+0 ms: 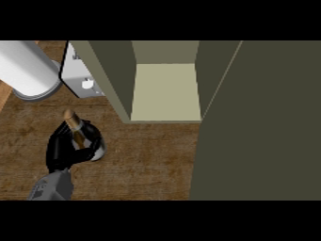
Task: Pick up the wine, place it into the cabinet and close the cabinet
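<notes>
Curling its black fingers around a dark glass wine bottle [86, 136] with a brown cork-coloured neck, the black hand on a grey forearm [64, 150] rises from the lower left of the frame and grips the bottle over the brown wooden counter [149, 160], and I take it for the left hand, though that is hard to tell. The bottle sits left of and below the olive-green cabinet [114, 80], whose pale shelf shows in the upper middle, with its open door [274, 122] filling the right side. A white cylinder [17, 66] lies in the upper left.
</notes>
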Controlling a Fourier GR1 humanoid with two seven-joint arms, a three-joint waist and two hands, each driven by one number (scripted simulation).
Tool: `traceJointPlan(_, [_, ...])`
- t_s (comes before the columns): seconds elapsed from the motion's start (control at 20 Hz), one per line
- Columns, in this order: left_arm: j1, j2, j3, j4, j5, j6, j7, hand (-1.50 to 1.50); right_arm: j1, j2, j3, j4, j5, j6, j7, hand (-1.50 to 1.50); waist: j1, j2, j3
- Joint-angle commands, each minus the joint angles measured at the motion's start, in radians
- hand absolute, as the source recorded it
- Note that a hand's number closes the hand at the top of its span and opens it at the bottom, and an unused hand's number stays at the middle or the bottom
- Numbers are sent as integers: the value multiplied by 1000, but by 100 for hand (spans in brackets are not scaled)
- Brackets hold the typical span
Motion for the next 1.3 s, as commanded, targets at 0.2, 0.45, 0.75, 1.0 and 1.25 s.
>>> traceJointPlan(0.2, [133,139,-80,-82,-36,-250,-37,150,37,22,35,-70,-2,-6,-1,-150,9,-1,-1])
traceJointPlan(0.45, [143,111,-86,-245,-53,-150,-22,150,70,-3,-54,-75,-92,24,-16,-150,9,-1,0])
traceJointPlan(0.75, [211,85,-93,-404,-72,-94,-49,150,53,-17,-64,-82,-112,37,17,-150,9,-1,0])
traceJointPlan(1.0, [233,37,-144,-608,15,-135,132,150,81,26,9,-77,-43,35,-22,-150,10,-2,0])
traceJointPlan(1.25, [246,36,-184,-814,58,-108,344,150,57,27,4,-31,-33,26,-36,-150,10,0,0])
